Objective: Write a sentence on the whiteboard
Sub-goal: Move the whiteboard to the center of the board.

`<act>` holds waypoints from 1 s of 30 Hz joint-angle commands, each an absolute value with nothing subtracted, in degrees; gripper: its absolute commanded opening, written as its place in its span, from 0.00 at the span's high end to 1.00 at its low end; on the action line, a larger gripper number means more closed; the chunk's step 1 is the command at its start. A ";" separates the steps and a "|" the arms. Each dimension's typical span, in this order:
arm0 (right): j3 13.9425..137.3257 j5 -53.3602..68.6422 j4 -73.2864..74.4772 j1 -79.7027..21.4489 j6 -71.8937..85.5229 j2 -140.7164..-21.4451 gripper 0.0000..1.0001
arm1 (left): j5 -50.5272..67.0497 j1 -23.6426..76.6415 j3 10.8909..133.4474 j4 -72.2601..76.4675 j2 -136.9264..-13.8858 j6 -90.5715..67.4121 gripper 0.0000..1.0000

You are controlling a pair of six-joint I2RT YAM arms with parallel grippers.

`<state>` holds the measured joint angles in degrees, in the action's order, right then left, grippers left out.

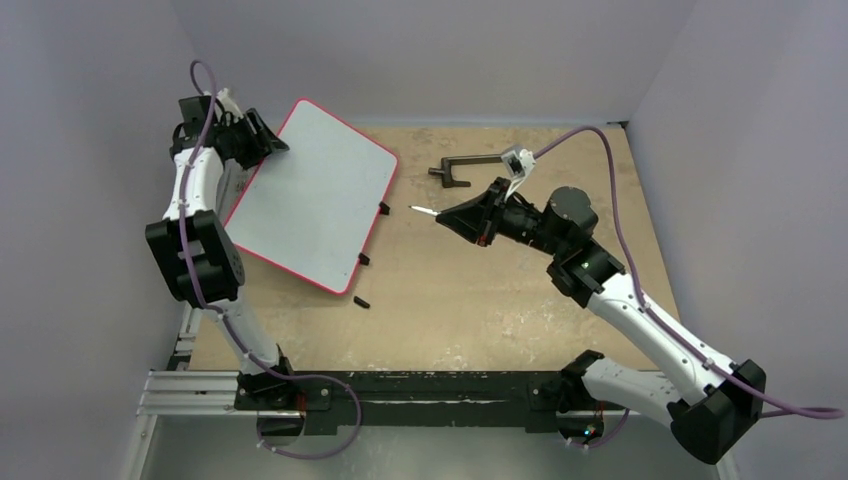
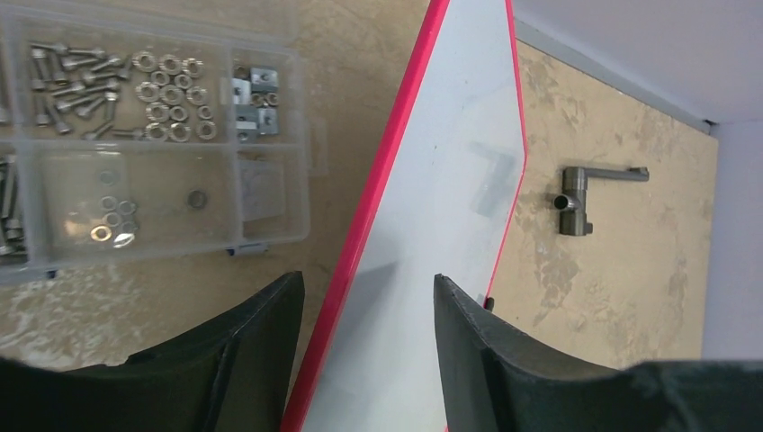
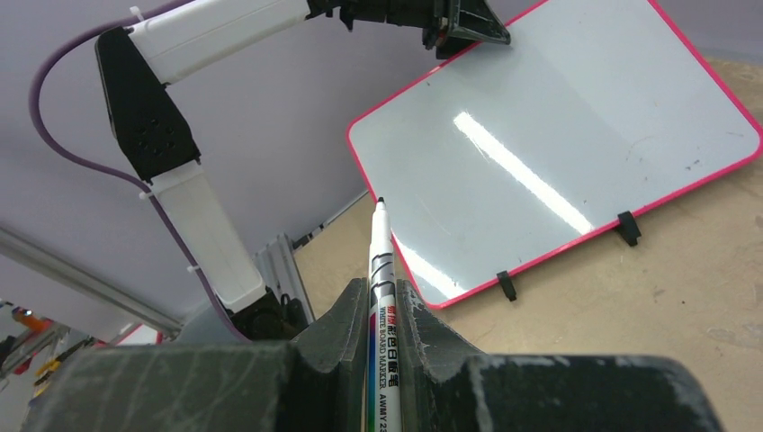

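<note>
Clear plastic box [image 2: 301, 180]: screws [image 2: 67, 76], washers [image 2: 171, 108] and nuts [image 2: 252, 90] in compartments, beside whiteboard [image 1: 315, 195].
Whiteboard: tilted, on worktop [image 1: 480, 290].
Left tool [image 2: 367, 297]: astride whiteboard's edge, grip unclear.
Right tool [image 3: 382, 310]: clamped on marker [image 3: 381, 261], right of whiteboard.

The top external camera looks down from high above, taking in the whole whiteboard [image 1: 315, 195]. The left wrist camera sits close at the whiteboard's rim, looking along it. The right wrist camera faces the whiteboard from farther off. All three views share it.
</note>
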<state>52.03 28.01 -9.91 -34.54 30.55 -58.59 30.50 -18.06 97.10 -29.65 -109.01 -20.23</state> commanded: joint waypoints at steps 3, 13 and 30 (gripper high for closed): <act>51.73 27.25 -9.43 -34.45 28.88 -56.31 1.00 | 36.24 -12.51 100.74 -32.10 -111.49 -16.96 0.47; 51.51 26.96 -8.52 -34.41 28.42 -55.16 1.00 | 38.16 -4.93 103.27 -34.93 -112.77 -13.10 0.46; 51.84 25.80 -5.56 -34.38 27.30 -53.36 1.00 | 39.19 6.59 123.02 -49.80 -124.64 -2.06 0.47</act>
<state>51.24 27.49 -6.55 -34.54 28.84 -54.94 35.46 4.21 117.19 -44.73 -121.86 -5.15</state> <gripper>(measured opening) 0.106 0.534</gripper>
